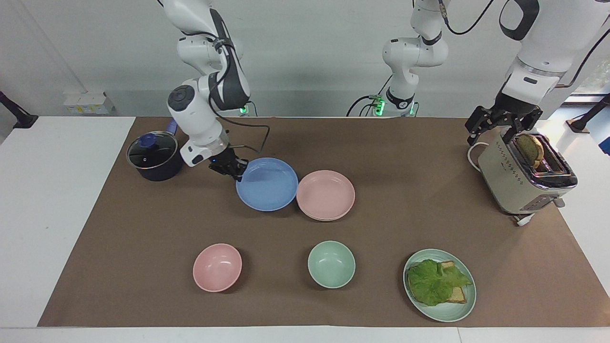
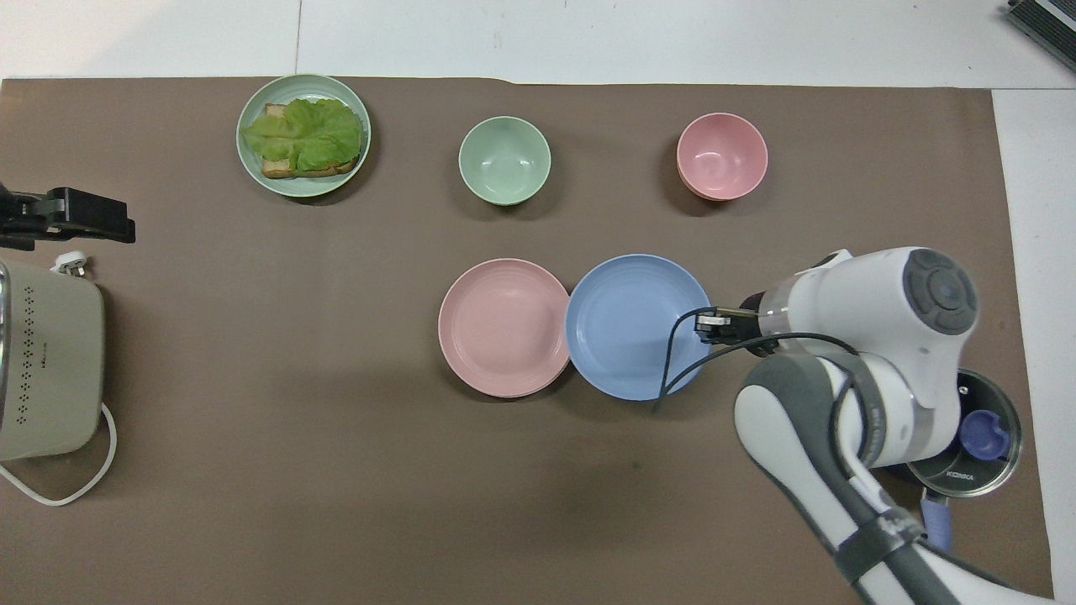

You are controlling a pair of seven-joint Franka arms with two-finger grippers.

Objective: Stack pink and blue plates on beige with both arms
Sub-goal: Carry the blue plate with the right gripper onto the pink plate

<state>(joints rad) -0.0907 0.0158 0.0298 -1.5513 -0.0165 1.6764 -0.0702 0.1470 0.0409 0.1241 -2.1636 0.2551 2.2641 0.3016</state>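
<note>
Brown paper (image 1: 143, 286) covers the white table; on it we see the right gripper (image 1: 237, 172) clamped on the rim of the blue plate (image 1: 267, 185), which it holds tilted just above the paper, its edge beside the pink plate (image 1: 325, 194) lying mid-table. We cannot make out a beige plate under the pink one. The left gripper (image 1: 500, 128), fingers apart, waits over the toaster (image 1: 519, 176). Farther from the robots we note a pink bowl (image 1: 217, 267), a green bowl (image 1: 331, 264) and a lettuce plate (image 1: 439, 285); a lidded pot (image 1: 152, 155) sits toward the right arm's end.
</note>
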